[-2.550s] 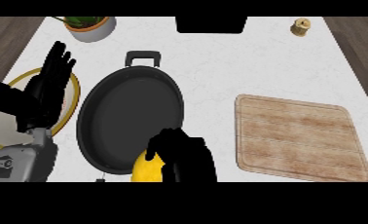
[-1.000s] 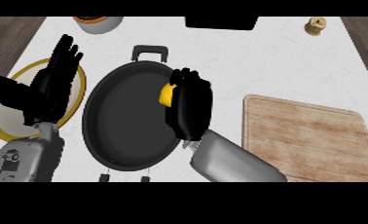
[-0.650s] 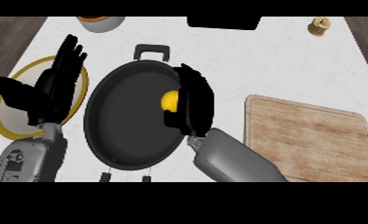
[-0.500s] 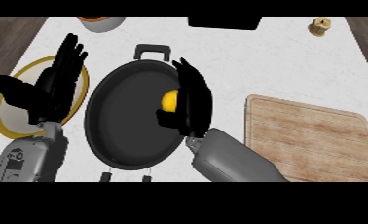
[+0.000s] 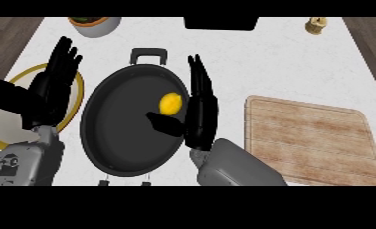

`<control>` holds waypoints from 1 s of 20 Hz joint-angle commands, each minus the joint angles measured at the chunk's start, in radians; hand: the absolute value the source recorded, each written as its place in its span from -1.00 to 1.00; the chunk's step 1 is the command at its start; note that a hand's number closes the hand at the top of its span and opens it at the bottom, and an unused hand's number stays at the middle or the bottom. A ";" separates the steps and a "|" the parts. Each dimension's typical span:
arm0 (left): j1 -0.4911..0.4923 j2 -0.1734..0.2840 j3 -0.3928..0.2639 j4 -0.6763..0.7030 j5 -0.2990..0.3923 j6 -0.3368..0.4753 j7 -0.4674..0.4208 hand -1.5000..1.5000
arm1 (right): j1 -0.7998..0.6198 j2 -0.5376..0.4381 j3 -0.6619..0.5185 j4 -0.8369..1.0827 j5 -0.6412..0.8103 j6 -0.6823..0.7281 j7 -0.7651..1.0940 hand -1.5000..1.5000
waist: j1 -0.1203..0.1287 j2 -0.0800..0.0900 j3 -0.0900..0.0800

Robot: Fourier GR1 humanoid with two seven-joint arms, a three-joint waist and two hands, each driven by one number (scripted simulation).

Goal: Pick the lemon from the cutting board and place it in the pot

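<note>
the lemon (image 5: 171, 103) lies inside the pot (image 5: 117, 143), on its dark bottom toward the right wall and a little above the middle. the right hand (image 5: 198, 108) stands over the pot's right rim with its fingers spread straight and wide, holding nothing; the thumb (image 5: 164, 125) reaches in under the lemon, just beside it, and whether it touches i cannot tell. the left hand (image 5: 51, 91) rests to the left of the pot, fingers up and wide, over a yellow-rimmed plate (image 5: 73, 106). the cutting board (image 5: 308, 141) sits to the right of the pot, apart from it. beyond the pot stand a grey flowerpot (image 5: 94, 25) and, far to the right, a small wooden shaker (image 5: 317, 25).
</note>
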 commanded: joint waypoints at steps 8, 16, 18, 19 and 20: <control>0.045 -0.010 0.014 -0.049 -0.021 0.003 0.017 0.00 | 0.285 -0.120 0.004 -0.237 -0.267 -0.100 -0.344 -1.00 | -0.031 -0.006 -0.001; 0.054 -0.010 0.047 -0.083 -0.018 -0.010 0.054 0.00 | 0.429 -0.265 -0.099 -0.485 -0.330 0.103 -0.410 -1.00 | -0.038 -0.008 -0.001; 0.053 0.005 0.066 -0.073 -0.012 -0.038 0.030 0.00 | 0.473 -0.250 -0.103 -0.470 -0.368 0.112 -0.487 -1.00 | -0.037 -0.008 -0.001; 0.029 0.000 0.067 -0.034 -0.005 -0.041 0.036 0.00 | 0.462 -0.281 -0.151 -0.455 -0.432 0.147 -0.514 -1.00 | -0.038 -0.007 -0.001; 0.071 -0.035 0.047 -0.038 -0.025 -0.025 -0.023 0.00 | 0.519 -0.332 -0.137 -0.560 -0.393 0.164 -0.474 -1.00 | -0.041 -0.008 -0.001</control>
